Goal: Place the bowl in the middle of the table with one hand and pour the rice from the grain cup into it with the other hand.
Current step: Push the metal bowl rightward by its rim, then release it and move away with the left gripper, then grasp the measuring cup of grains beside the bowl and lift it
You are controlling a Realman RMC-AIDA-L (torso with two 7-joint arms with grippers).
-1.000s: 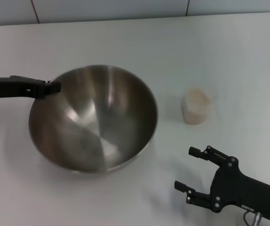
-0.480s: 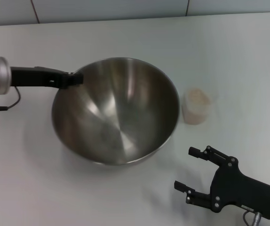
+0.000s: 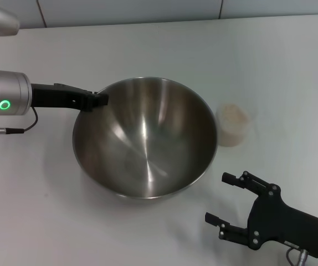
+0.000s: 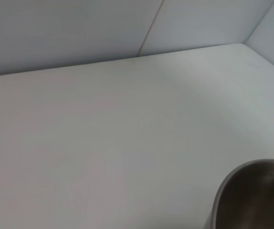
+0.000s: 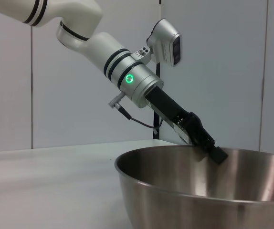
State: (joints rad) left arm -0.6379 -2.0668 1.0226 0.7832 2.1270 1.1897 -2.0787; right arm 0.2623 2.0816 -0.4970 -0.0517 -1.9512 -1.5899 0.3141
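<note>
The large steel bowl (image 3: 145,138) sits near the middle of the white table (image 3: 148,44). My left gripper (image 3: 95,101) is shut on the bowl's left rim; the right wrist view shows the left gripper (image 5: 212,149) on the rim of the bowl (image 5: 199,195). A part of the bowl's rim (image 4: 251,195) shows in the left wrist view. The small clear grain cup (image 3: 231,125) with pale rice (image 3: 232,114) in it stands just right of the bowl. My right gripper (image 3: 228,205) is open and empty near the front right, well short of the cup.
A grey tiled wall (image 3: 126,11) runs along the table's far edge. Bare tabletop lies behind the bowl and to its front left.
My left gripper has carried the bowl to the right, toward the table's middle and close to the cup. The right gripper and the cup have not moved.
</note>
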